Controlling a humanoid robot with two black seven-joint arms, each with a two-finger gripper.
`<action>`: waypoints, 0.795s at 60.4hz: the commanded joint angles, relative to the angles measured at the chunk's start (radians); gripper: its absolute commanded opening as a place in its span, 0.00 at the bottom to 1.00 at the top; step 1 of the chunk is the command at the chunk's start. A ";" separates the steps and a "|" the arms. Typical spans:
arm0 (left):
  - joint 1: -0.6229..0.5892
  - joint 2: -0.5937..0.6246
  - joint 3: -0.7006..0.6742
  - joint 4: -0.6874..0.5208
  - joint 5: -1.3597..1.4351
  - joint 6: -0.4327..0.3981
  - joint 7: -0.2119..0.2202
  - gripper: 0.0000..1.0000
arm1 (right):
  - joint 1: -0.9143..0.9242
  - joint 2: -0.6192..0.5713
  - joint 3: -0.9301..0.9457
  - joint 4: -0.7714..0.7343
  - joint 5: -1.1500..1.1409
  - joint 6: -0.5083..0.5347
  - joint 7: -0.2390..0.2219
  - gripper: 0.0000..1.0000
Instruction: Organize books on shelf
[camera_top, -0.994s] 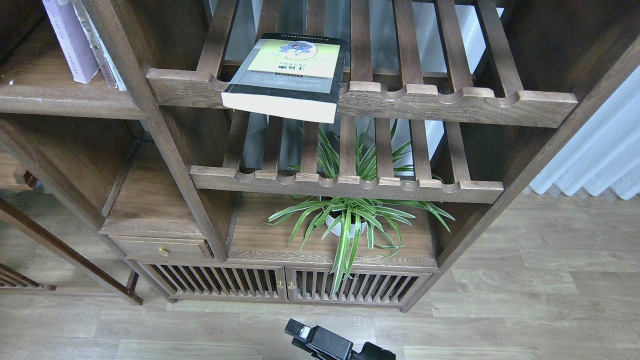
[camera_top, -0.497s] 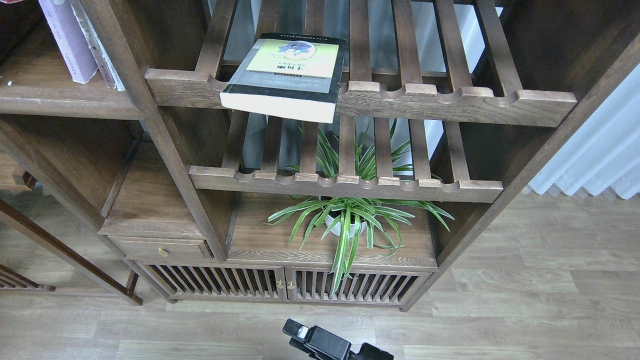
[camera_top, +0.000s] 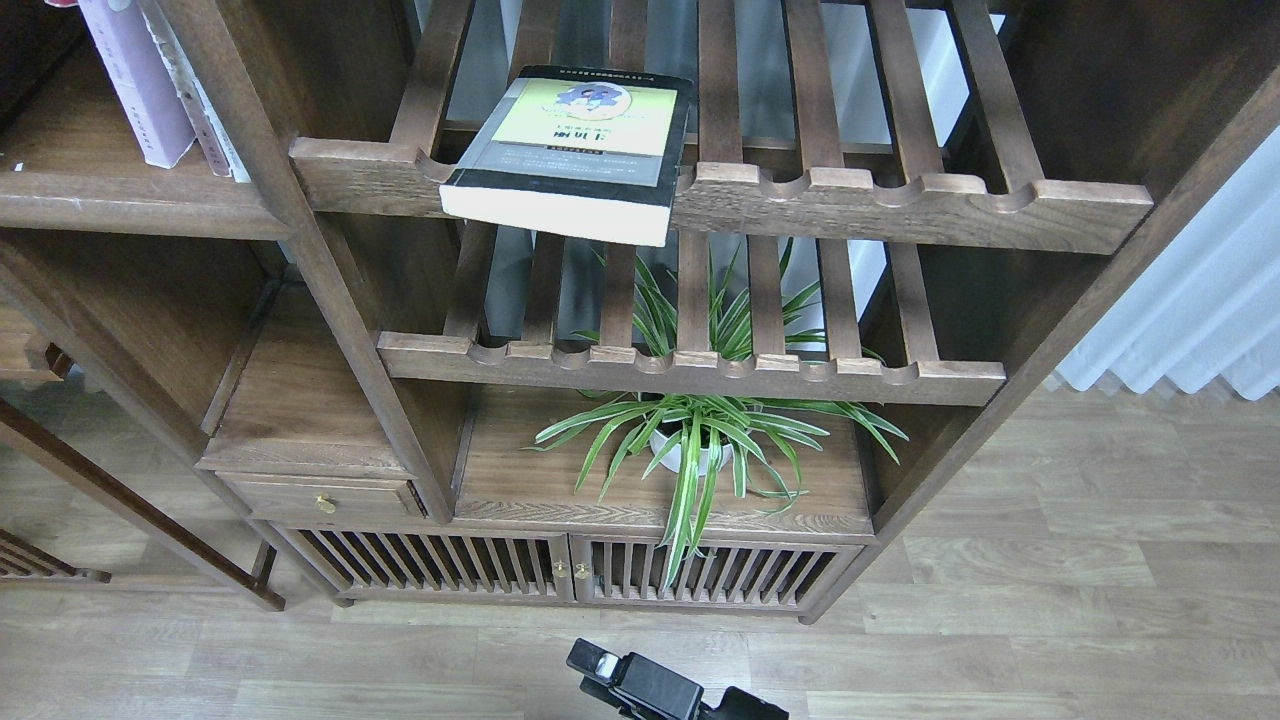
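Observation:
The thick black-edged book with the yellow-green and grey cover lies flat on the upper slatted rack, its page edge hanging over the scalloped front rail. The pale lavender book stands upright in the shelf at the top left, on its solid board. The thin worn whitish-spined book leans right beside it. A red sliver shows at the top edge. A black end of my right arm shows at the bottom edge, far below the books; its fingers cannot be told apart. My left gripper is out of view.
A second slatted rack sits below the first. A potted spider plant stands on the board under it. A small drawer and slatted cabinet doors are lower. Wood floor lies in front, white curtain at right.

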 joint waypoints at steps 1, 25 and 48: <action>0.012 -0.019 -0.001 -0.002 -0.027 0.000 -0.002 0.19 | -0.001 0.005 0.000 0.000 0.000 0.000 0.000 0.90; 0.120 -0.008 -0.018 -0.031 -0.166 0.000 0.002 0.20 | 0.004 0.013 0.008 0.000 0.000 0.000 0.001 0.90; 0.118 0.021 -0.013 -0.054 -0.166 0.000 0.024 0.52 | 0.002 0.013 0.008 0.001 0.000 0.000 0.000 0.90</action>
